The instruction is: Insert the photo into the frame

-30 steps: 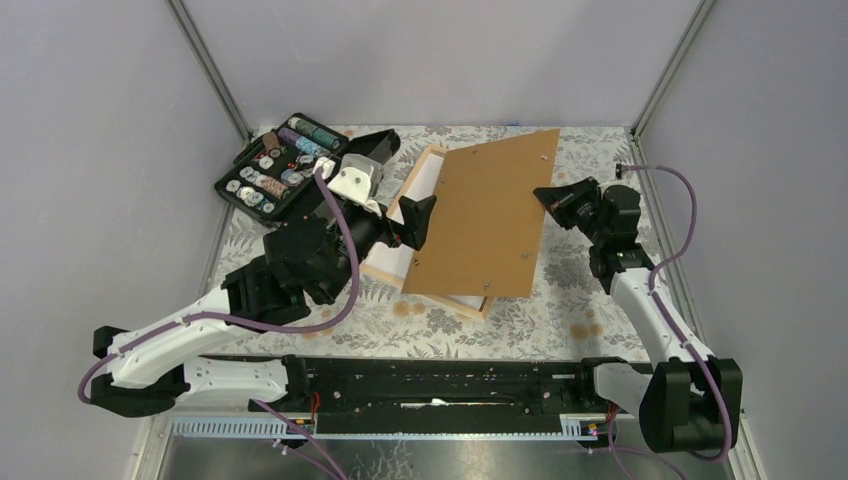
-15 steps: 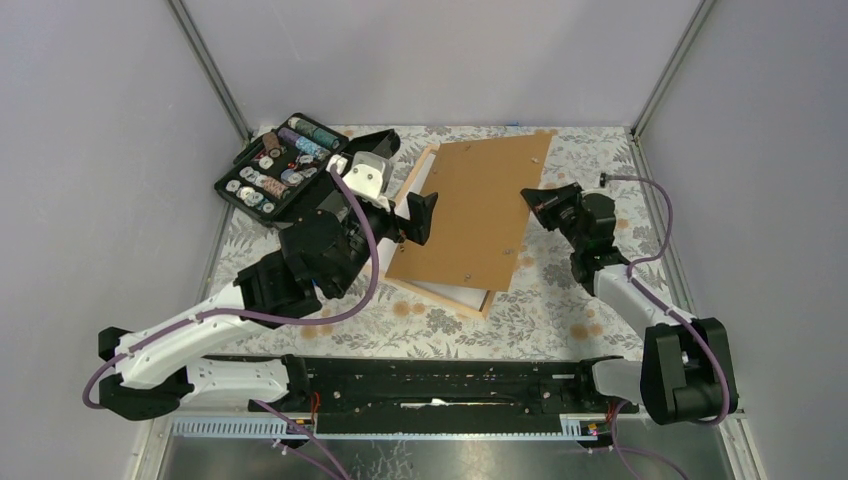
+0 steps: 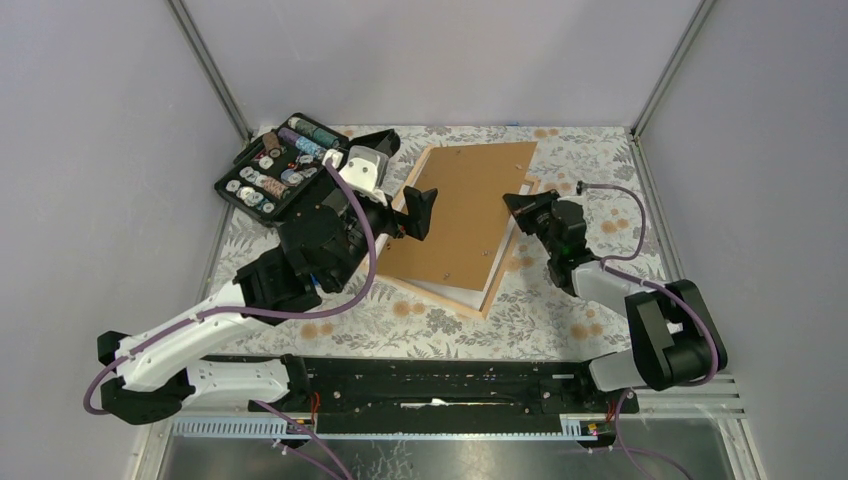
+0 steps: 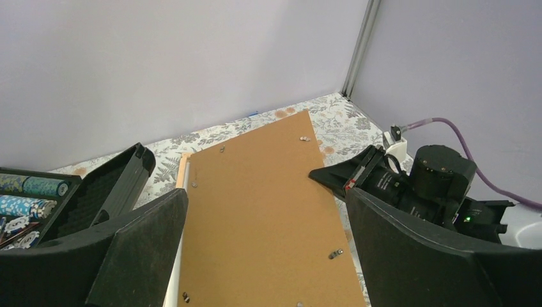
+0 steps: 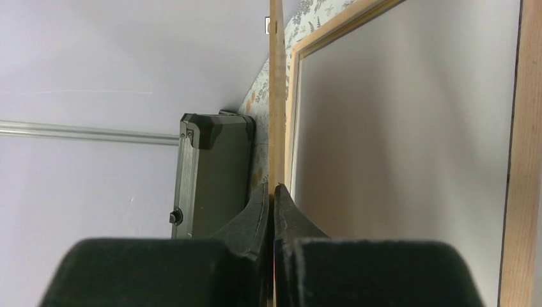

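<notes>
Covering frame (image 3: 425,294): backing board (image 3: 460,215); black case (image 3: 383,142) near far-left corner.

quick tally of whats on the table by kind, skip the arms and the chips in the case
board: 1
frame: 1
case: 1
total: 3
</notes>
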You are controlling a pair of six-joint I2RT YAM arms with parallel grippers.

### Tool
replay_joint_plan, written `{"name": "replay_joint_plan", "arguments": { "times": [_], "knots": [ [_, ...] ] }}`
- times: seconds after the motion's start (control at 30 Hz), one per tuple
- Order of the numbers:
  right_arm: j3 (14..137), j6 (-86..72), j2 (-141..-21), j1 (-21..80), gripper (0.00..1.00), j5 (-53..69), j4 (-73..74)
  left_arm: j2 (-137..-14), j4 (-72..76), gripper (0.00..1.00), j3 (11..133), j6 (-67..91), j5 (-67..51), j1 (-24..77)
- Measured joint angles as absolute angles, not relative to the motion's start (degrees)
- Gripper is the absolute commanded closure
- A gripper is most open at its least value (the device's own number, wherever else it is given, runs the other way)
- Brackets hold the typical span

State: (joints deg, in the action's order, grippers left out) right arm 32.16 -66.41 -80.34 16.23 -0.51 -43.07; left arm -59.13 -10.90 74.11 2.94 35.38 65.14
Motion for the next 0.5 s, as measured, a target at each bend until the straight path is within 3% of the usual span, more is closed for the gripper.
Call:
{"name": "replay_joint_plan", "arguments": {
  "times": [0.5],
  "knots": [
    [29.39, -70.74, -88.38, 18.87, 1.00, -7.11, -52.27, -59.44, -10.90, 0.01, 74.08, 3.77, 33.39, 63.79]
  ]
}}
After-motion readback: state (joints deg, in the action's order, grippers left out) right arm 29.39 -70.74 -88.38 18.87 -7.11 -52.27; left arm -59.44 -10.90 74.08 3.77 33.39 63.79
